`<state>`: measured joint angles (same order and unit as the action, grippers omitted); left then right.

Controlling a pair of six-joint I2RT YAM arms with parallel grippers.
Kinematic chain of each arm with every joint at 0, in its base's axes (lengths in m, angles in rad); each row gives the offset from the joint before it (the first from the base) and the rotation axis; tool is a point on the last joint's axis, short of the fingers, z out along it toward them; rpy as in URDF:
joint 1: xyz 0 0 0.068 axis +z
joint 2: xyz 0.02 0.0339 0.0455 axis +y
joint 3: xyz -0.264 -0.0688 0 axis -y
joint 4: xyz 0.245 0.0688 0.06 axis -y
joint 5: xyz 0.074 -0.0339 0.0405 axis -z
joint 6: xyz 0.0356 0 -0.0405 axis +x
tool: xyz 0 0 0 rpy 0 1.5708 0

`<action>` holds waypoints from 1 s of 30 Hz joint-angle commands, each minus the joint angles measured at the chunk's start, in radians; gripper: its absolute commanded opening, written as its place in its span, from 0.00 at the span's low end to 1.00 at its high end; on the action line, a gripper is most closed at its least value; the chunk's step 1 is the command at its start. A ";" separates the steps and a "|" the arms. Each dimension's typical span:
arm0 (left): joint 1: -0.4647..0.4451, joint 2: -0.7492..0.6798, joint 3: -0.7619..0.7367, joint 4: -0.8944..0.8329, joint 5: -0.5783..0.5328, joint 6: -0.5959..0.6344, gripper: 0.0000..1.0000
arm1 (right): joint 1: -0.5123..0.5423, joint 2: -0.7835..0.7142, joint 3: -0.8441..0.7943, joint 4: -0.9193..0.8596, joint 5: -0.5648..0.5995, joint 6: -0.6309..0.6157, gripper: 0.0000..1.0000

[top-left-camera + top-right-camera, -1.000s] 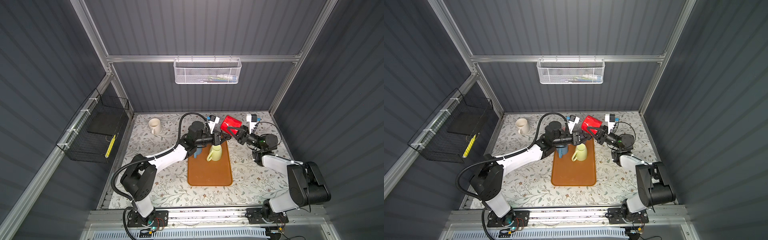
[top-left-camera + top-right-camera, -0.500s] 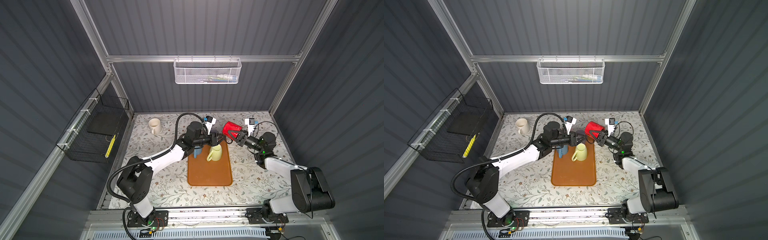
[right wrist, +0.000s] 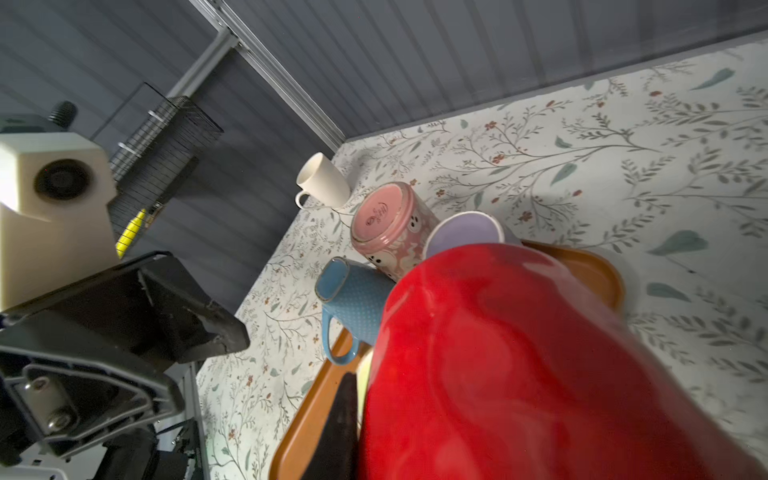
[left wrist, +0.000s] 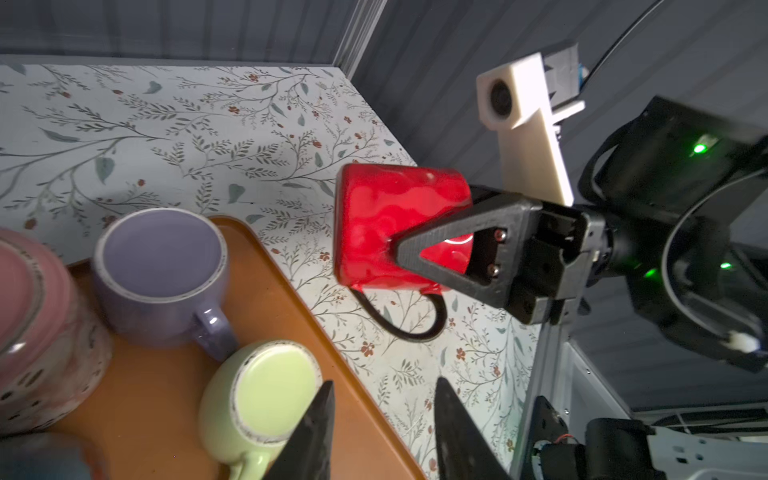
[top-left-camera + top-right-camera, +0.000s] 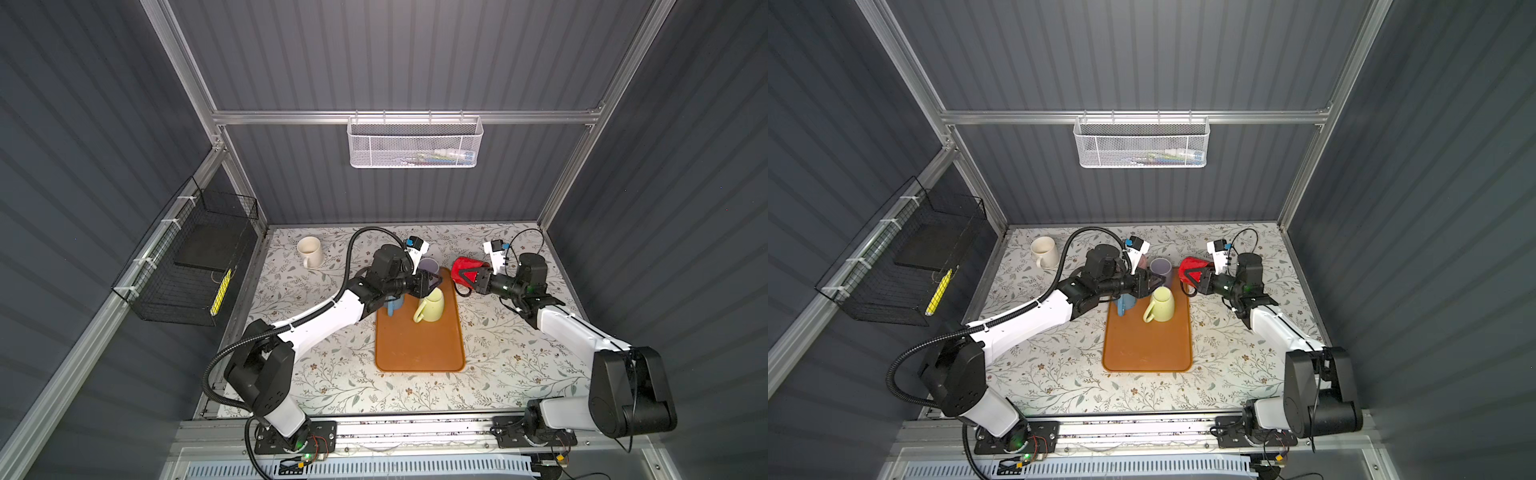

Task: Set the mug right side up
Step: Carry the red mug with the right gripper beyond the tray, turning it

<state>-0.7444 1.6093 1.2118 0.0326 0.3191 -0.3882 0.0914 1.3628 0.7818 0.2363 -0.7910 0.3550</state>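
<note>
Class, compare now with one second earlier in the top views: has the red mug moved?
Yes. The red mug, clamped in the right gripper, has come down the view, closer to the orange tray's far right corner.

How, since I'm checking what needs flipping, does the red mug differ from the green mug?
The red mug is gripped by the right end effector, tipped sideways; the green mug stands base-up on the orange tray. Red mug's handle is a thin dark loop, green mug's thick and green. Neither is right side up.
</note>
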 commanded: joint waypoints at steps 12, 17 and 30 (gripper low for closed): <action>0.003 -0.091 0.032 -0.253 -0.233 0.195 0.39 | -0.038 0.032 0.267 -0.556 0.252 -0.238 0.00; 0.002 -0.117 0.011 -0.294 -0.287 0.232 0.38 | -0.041 0.083 0.366 -0.695 0.282 -0.299 0.00; 0.002 -0.147 -0.032 -0.327 -0.336 0.273 0.37 | -0.056 0.256 0.658 -1.028 0.446 -0.514 0.00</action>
<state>-0.7444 1.4971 1.1896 -0.2710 0.0051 -0.1474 0.0471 1.6009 1.3819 -0.7116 -0.3759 -0.0750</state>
